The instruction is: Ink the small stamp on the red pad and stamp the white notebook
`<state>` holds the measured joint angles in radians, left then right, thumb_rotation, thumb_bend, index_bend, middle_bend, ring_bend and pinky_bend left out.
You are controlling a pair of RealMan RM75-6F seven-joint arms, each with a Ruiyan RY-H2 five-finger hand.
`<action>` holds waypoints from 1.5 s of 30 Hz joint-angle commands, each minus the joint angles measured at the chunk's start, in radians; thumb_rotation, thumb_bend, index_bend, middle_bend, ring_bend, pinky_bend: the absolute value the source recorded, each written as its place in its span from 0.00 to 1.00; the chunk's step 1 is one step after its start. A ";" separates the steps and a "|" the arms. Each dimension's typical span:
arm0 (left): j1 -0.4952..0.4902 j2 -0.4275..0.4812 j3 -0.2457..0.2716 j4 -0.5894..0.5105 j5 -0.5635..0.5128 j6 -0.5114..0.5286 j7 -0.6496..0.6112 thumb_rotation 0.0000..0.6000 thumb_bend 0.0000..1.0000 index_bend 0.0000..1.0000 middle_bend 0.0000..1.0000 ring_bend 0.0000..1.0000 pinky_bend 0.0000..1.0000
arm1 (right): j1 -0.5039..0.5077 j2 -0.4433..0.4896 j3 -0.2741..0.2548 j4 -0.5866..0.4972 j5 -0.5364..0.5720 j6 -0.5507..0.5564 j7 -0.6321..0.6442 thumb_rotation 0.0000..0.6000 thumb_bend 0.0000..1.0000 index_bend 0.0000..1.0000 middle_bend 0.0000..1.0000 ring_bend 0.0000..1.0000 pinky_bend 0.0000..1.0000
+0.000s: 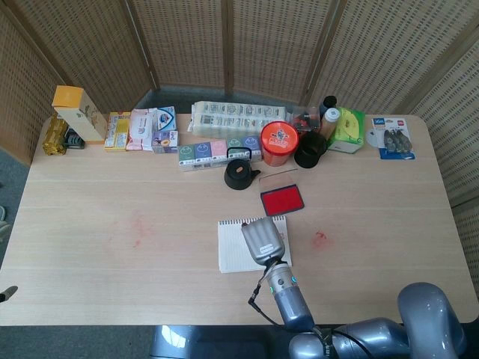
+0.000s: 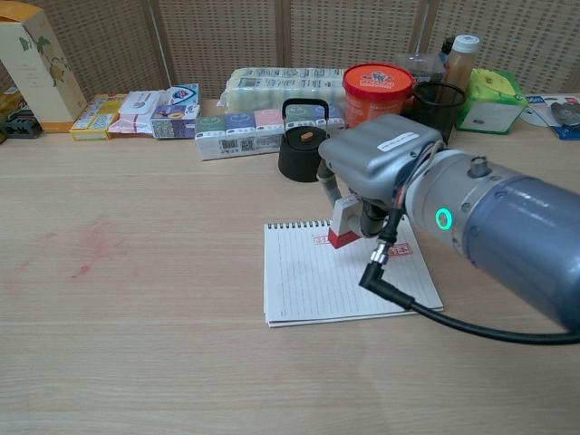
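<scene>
- Stamp (image 2: 345, 226): your right hand (image 2: 381, 168) has its fingers pinched on the white body, red face down, over the white notebook (image 2: 308, 276).
- Light, rigid, slick plastic; grip mid-body, keep it vertical.
- Red pad (image 1: 282, 200) sits just beyond the notebook.
- Left hand barely visible, at the left edge.

Matt pale wood table (image 2: 136, 362), lined paper notebook (image 2: 308, 285), smooth grey metal-look right hand (image 2: 381, 163), glossy black kettle (image 2: 299, 154).

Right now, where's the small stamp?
Chest view, centre: the small stamp is held by the right hand over the white notebook, near its top edge, before the black kettle.
</scene>
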<state>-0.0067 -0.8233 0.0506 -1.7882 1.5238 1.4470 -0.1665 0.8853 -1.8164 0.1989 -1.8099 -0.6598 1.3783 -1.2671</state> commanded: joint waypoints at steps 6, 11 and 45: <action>-0.001 0.003 -0.002 0.002 -0.006 -0.004 -0.011 1.00 0.00 0.00 0.00 0.00 0.01 | 0.047 -0.081 0.019 0.110 0.038 -0.030 -0.009 1.00 0.49 0.59 1.00 1.00 1.00; -0.003 0.002 -0.003 0.004 -0.011 -0.008 -0.013 1.00 0.00 0.00 0.00 0.00 0.01 | 0.057 -0.096 0.023 0.134 0.048 -0.036 -0.008 1.00 0.49 0.59 1.00 1.00 1.00; -0.008 0.000 -0.005 0.003 -0.019 -0.020 -0.008 1.00 0.00 0.00 0.00 0.00 0.01 | 0.051 -0.149 -0.010 0.301 0.058 -0.126 0.088 1.00 0.49 0.59 1.00 1.00 1.00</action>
<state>-0.0149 -0.8233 0.0456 -1.7850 1.5044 1.4270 -0.1749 0.9370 -1.9643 0.1893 -1.5096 -0.6014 1.2526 -1.1797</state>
